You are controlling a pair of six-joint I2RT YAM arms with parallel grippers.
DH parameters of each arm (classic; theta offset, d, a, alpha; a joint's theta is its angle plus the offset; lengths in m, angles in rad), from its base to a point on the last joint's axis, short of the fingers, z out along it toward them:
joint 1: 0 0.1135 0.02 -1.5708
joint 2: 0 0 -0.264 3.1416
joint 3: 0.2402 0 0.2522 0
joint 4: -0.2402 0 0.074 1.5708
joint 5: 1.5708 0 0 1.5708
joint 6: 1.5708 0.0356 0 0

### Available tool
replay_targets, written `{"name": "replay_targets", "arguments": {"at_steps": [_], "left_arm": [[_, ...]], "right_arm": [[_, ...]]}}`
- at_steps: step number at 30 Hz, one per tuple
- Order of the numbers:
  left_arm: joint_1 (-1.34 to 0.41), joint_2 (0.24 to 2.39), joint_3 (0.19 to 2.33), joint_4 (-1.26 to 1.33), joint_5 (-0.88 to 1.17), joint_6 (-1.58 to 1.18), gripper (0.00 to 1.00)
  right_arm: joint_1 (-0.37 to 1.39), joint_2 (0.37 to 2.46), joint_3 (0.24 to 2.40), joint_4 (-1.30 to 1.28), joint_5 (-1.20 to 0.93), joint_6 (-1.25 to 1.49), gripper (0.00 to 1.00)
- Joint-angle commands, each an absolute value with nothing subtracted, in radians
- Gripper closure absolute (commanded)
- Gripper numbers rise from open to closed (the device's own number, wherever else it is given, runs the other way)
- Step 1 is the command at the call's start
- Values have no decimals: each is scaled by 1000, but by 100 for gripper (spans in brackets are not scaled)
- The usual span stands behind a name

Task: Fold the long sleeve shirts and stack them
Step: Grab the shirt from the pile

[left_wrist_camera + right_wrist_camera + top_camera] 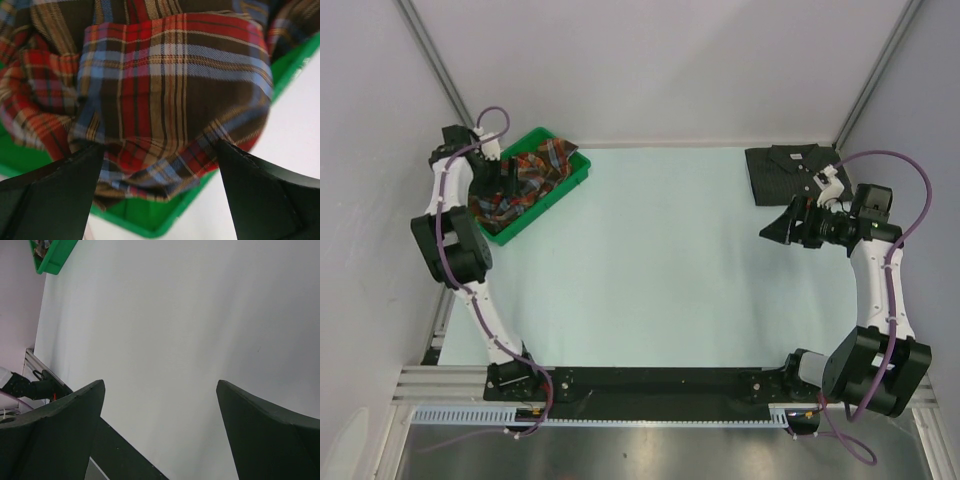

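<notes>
1. Top external, upper left: your left end effector (506,180), spread, sits over the plaid shirt (540,165) bunched in the green tray (582,168); pinch it and lift next.
2. Upper right: the grey shirt (783,172) lies folded; your right end effector (778,230) is spread, empty.

Top camera looks down; both wrist views share the green tray (510,236).

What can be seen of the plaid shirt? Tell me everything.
The plaid shirt is woven cloth checked in red, brown and navy with pale blue and tan lines. It lies crumpled and unfolded, heaped in the green tray at the far left of the table, a fold drooping over the rim. No collar or buttons show. The left gripper hangs open over it, straddling a bulge; whether it touches the cloth I cannot tell.
</notes>
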State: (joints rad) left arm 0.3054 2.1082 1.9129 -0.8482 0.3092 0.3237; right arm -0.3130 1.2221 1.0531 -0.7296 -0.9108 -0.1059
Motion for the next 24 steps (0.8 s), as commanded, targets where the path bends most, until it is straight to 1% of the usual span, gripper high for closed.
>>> {"name": "replay_targets", "arguments": {"at_steps": [1,2,5,6,7,8,9,10,13,14,16,17,19,21,22,24], "left_arm": [[244,2178,1976,-769,193,368,1],[226,2187,1980,-767,181,373,1],[218,2191,2008,-770,187,365,40],[219,2180,2022,-775,216,362,71],[218,2140,2034,-781,233,354,97],[218,2113,2067,-788,251,345,100],[218,2085,2086,-795,340,338,100],[216,2015,2107,-801,382,315,100],[180,1918,2221,-795,483,221,100],[138,1863,2288,-784,494,200,100],[88,1819,2345,-766,502,132,100],[28,1777,2391,-743,509,111,100],[-33,1740,2422,-709,528,34,100],[-95,1679,2419,-602,589,-49,100],[-113,1660,2415,-509,600,-134,100],[-165,1625,2416,-431,621,-198,100]], "right_arm": [[-310,1207,1080,-730,-916,-123,0],[-310,1203,1075,-729,-916,-123,0],[-311,1197,1071,-729,-917,-123,0],[-311,1190,1069,-729,-916,-121,0],[-311,1187,1068,-730,-917,-121,0],[-311,1183,1068,-730,-920,-118,0],[-311,1175,1068,-729,-923,-117,0],[-311,1174,1068,-724,-926,-114,0],[-313,1170,1065,-715,-942,-103,0],[-311,1172,1065,-710,-945,-100,0],[-313,1177,1066,-701,-946,-91,0],[-313,1178,1068,-698,-950,-87,0],[-316,1178,1072,-692,-950,-80,0],[-321,1175,1077,-692,-948,-74,0],[-328,1172,1077,-686,-950,-69,0],[-334,1166,1072,-683,-951,-66,0]]}}
